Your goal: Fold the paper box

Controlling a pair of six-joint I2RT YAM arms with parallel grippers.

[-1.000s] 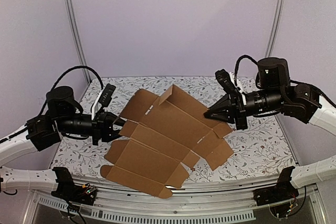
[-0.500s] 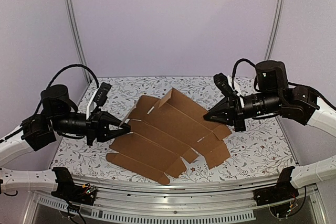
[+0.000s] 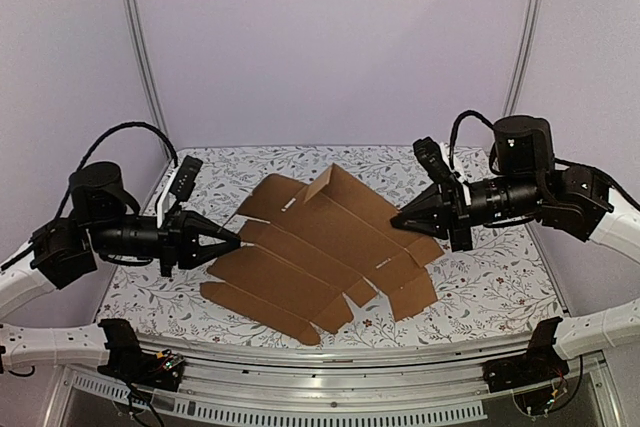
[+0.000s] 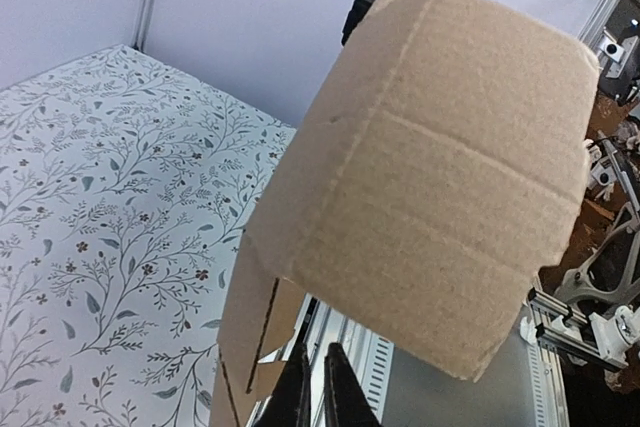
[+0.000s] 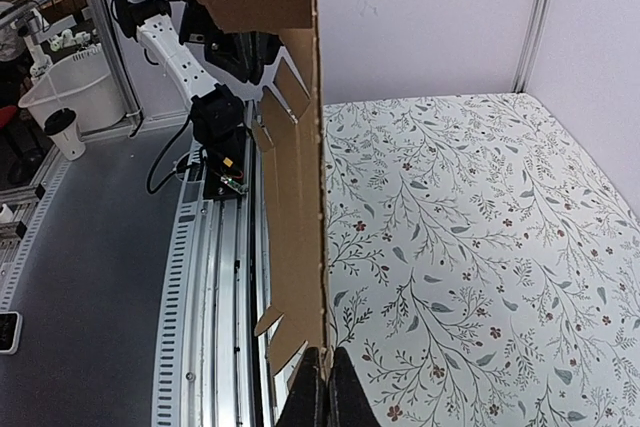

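Squarely between grippers (image 3: 233, 240) (image 3: 397, 219), paper box (image 3: 320, 242)

Paper box (image 4: 440, 177): creased brown sheet, centre and right, raised above floral table (image 4: 90, 227) at left. Left gripper (image 4: 316, 372), bottom centre: fingers nearly together, holding nothing.

The paper box (image 3: 320, 247) is a plain brown die-cut sheet, opened out, with creases, flaps and notched tabs. It spreads above the middle of the table (image 3: 500, 287), its far panel tilted up, lifted well clear.
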